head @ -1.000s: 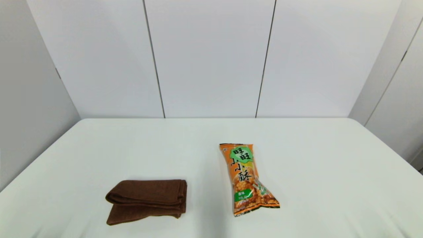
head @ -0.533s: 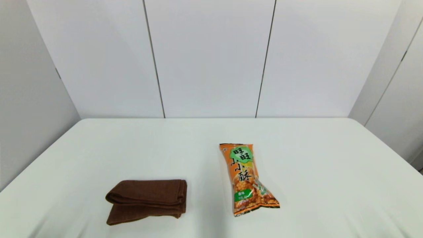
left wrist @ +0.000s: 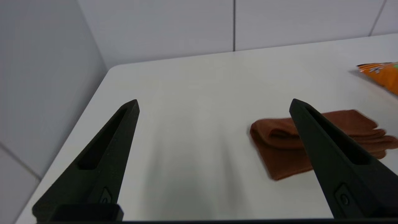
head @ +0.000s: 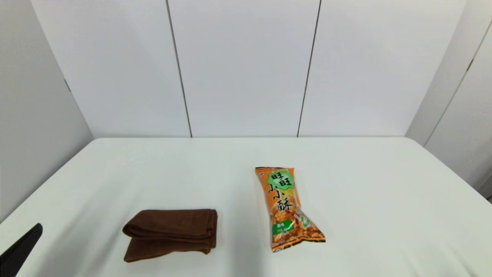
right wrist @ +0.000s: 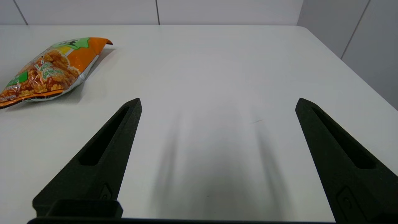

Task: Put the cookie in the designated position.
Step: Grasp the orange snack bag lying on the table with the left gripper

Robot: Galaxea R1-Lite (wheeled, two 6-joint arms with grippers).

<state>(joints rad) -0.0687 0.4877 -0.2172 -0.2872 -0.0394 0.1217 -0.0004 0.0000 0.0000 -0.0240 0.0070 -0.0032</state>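
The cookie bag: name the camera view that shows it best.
Head view: the cookie bag lies whole and label-up on the table. The right wrist view shows it obliquely, slightly cropped; the left wrist view catches only one orange end.

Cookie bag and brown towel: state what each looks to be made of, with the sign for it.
Cookie bag: seemingly thin glossy plastic film; it shines, crinkles, and has flat sealed ends and a clear-looking lower part showing puffs.
Brown towel: likely soft woven or terry cloth, matte; it folds into rounded layers with no shine. The exact fibre cannot be told.
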